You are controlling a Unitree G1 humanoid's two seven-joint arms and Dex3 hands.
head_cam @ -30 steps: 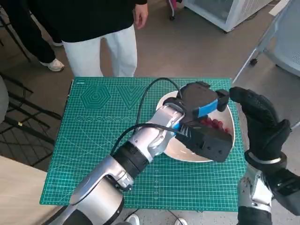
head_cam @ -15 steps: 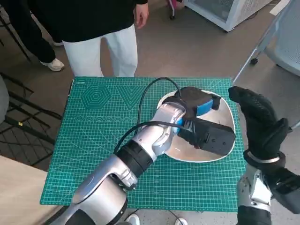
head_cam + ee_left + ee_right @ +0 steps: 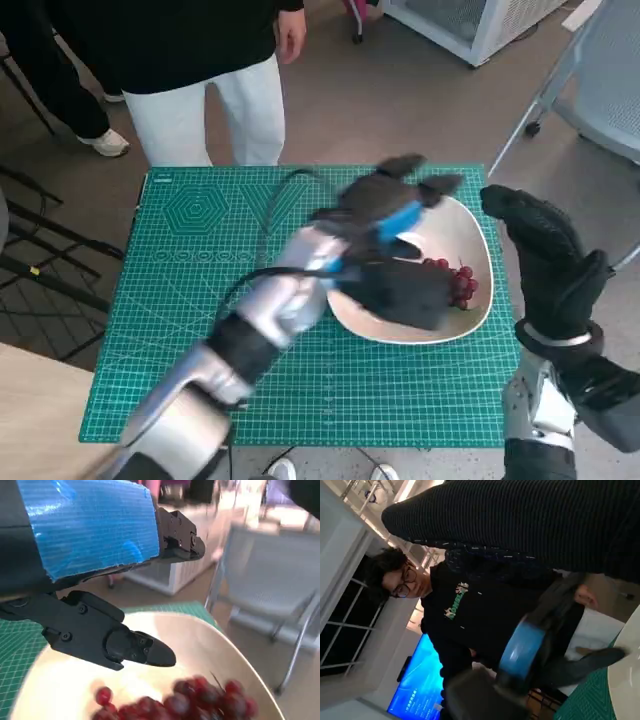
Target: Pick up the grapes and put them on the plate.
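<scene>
A bunch of dark red grapes [image 3: 459, 283] lies in the white plate [image 3: 472, 240] on the right side of the green mat; the left wrist view shows the grapes [image 3: 200, 695] loose on the plate [image 3: 215, 640]. My left hand [image 3: 392, 245] hovers blurred above the plate's left part, fingers [image 3: 125, 647] spread and holding nothing. My right hand [image 3: 550, 262], gloved, is raised upright beside the plate's right edge with fingers apart, empty. The right wrist view shows the left hand [image 3: 530, 650] from the side.
A green cutting mat [image 3: 200, 280] covers the table. A person in white trousers [image 3: 200, 100] stands just behind the far edge. A chair [image 3: 600, 70] and a white cabinet [image 3: 470, 20] stand at the back right.
My left hand has lifted off the plate and swung back to the left, uncovering the grapes lying in the plate. The right hand has stayed put.
</scene>
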